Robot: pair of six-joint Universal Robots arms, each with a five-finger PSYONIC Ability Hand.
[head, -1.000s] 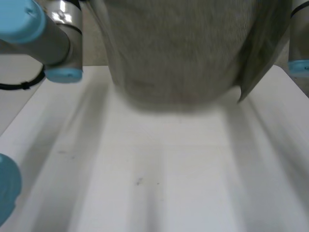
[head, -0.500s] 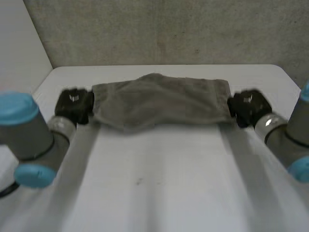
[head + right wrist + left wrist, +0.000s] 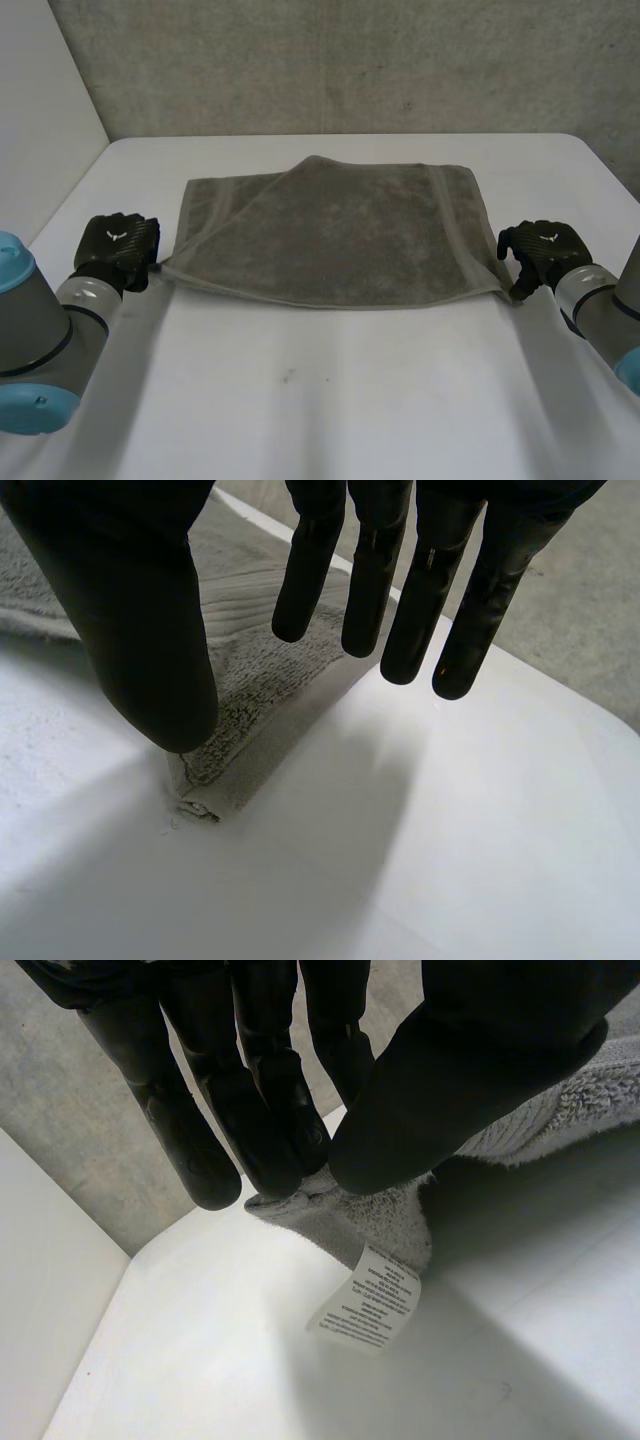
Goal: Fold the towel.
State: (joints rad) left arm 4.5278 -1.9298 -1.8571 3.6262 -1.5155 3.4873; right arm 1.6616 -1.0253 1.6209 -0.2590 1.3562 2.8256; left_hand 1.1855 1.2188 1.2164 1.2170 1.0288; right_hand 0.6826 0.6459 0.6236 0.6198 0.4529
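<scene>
- The towel (image 3: 340,235) is lying spread on the white table (image 3: 330,400). Its long axis is running across, from one hand to the other, and its near long edge is facing the robot.
- The far left corner is lying flat on the table, with a diagonal crease running from the near left corner to the middle of the far edge.
- The left hand (image 3: 118,250) is sitting at the near left corner. In the left wrist view its thumb and fingers (image 3: 270,1150) are pinching that corner and holding it slightly clear of the table, with the care label (image 3: 365,1300) hanging below.
- The right hand (image 3: 545,255) is sitting just beside the near right corner. In the right wrist view its fingers are straight and spread away from the thumb, gripping nothing. The corner is lying flat on the table under the thumb tip.
- Judgement: both hands are flanking the near edge, with the far edge lying straight ahead of them. A fold away from the robot looks most direct, and the right hand would need to re-pinch its corner first.
- Risk (judgement): the diagonal crease is likely to get trapped inside the fold.
</scene>
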